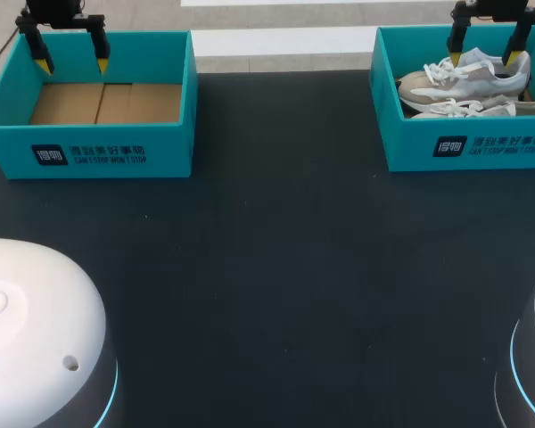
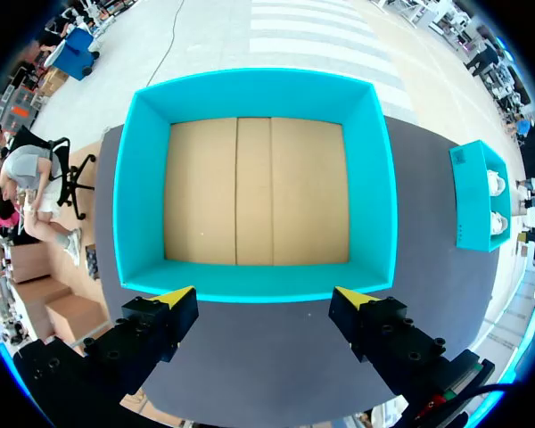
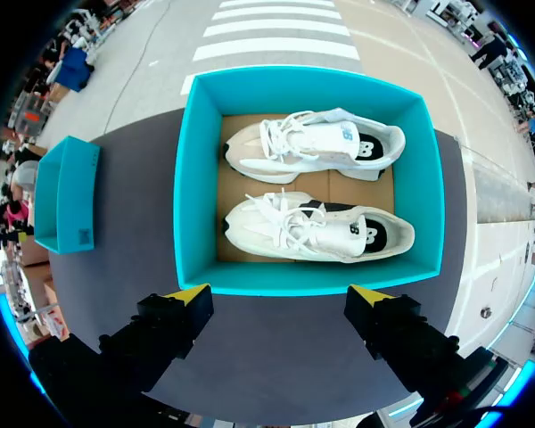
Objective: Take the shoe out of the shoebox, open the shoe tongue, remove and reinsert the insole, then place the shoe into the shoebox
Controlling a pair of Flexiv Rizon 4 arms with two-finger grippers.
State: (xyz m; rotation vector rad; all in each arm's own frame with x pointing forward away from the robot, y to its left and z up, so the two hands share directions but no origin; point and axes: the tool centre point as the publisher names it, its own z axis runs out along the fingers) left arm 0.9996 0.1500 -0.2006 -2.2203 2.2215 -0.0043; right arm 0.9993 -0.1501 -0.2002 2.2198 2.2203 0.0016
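Two white shoes [image 3: 316, 227] are laid in the right shoebox [image 1: 468, 147], whose teal front is printed in dark letters. The right claw [image 1: 483, 59] is held open above it, and the left claw [image 1: 73, 65] is held open above the left shoebox [image 1: 89, 152].

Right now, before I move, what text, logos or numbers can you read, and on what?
On the left shoebox, front wall: a dark square logo and two lines of dark print, too small to quote reliably.
On the right shoebox, front wall: the same logo and lines, likewise too small.
On the shoes: a white NB logo on each dark insole.
No numbers or signs elsewhere on the table.
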